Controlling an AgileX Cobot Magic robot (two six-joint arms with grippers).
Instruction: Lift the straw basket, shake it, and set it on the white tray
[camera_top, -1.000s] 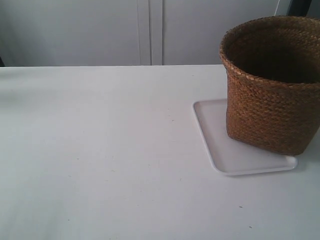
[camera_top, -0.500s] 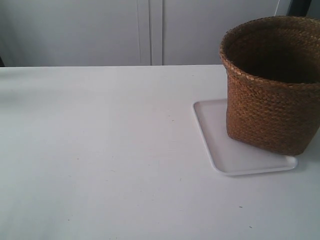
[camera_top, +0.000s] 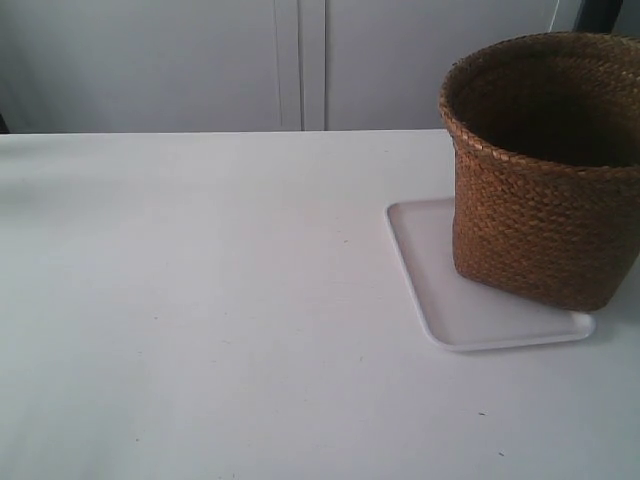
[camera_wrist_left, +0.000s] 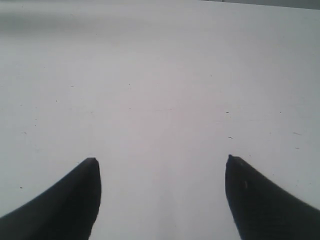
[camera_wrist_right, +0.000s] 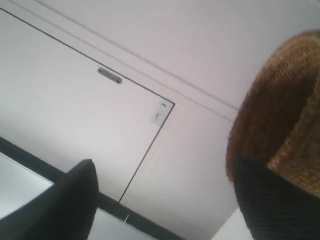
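Note:
The brown straw basket (camera_top: 545, 170) stands upright on the white tray (camera_top: 440, 300) at the exterior view's right, covering most of it. Neither arm shows in the exterior view. In the right wrist view my right gripper (camera_wrist_right: 165, 165) is open, tilted, with nothing between its fingers; the basket's woven side (camera_wrist_right: 272, 110) is close beside one fingertip (camera_wrist_right: 270, 200). My left gripper (camera_wrist_left: 161, 161) is open over bare white table, nothing between its fingers.
White table (camera_top: 200, 300) spreads left and in front of the tray. Pale cabinet doors (camera_top: 300, 60) stand behind the table; the right wrist view shows a cabinet panel (camera_wrist_right: 75, 110) with a small handle (camera_wrist_right: 109, 75).

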